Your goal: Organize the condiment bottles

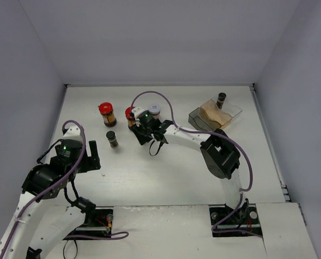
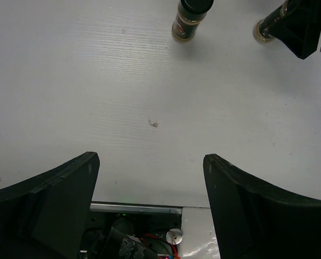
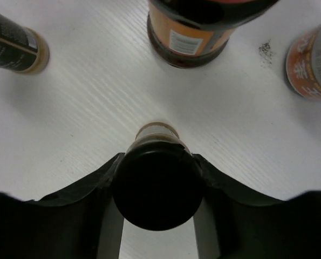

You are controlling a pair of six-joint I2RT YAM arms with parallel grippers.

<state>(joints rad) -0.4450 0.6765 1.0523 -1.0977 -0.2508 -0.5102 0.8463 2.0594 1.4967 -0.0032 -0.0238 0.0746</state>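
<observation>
1. Here, the right jaws are closed on the black cap of the gripped bottle, one finger against each side. The bottle stands upright on the desk.
2. In the top view these jaws sit toward 11 o'clock of the desk's middle, and they hide most of the bottle they hold.
3. The near red-lidded jar stands just beside them at 10 o'clock. The wrist view shows its orange label straight ahead at 12 o'clock.
4. The white-lidded jar stands at 1 o'clock of the jaws, apart from the gripped bottle.
5. The far red-lidded jar is at 9 o'clock of the near one, with a clear gap between them.
6. The loose slim bottle stands upright at 8 o'clock of the right jaws.
7. The left jaws are open with only bare desk between their fingers. They are at 7 o'clock of the loose slim bottle and do not touch it.
8. The smoky tray lies at 3 o'clock of the jar group. The tray bottle stands upright at its 1 o'clock end.
</observation>
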